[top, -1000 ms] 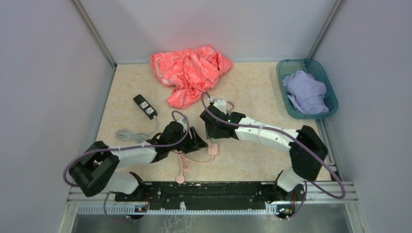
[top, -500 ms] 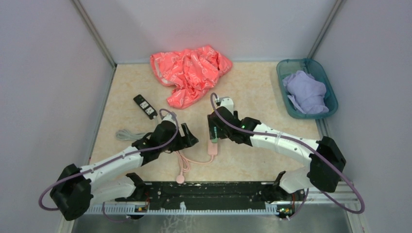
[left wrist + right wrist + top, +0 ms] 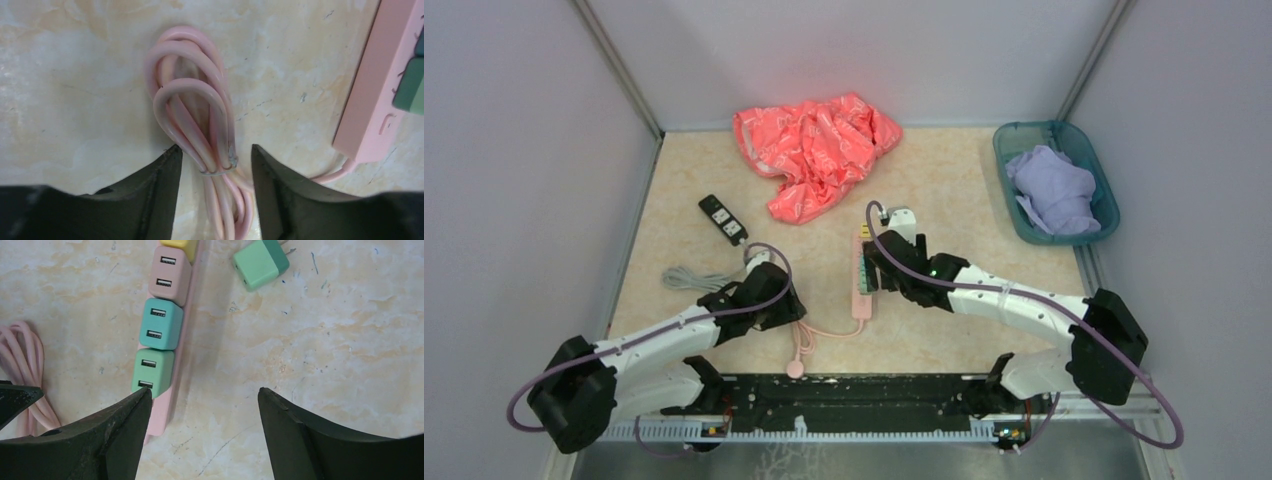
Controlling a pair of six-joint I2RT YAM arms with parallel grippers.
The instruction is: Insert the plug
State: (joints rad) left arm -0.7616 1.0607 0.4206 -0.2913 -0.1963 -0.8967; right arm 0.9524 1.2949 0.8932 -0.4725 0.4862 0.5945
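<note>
One small green cube plug [image 3: 260, 262] lies loose on the beige marbled table [image 3: 325, 340], just beside the long pink power strip [image 3: 167, 410]. Its long axis is diagonal, with the prongs aimed away from the strip. The right end effector [image 3: 205, 392] hangs wide open over the strip, gripping nothing. The left end effector [image 3: 215, 147] is half open, straddling the bundled pink cord [image 3: 190, 100]. Only the right wrist view shows the plug; from the top the arm covers it.
</note>
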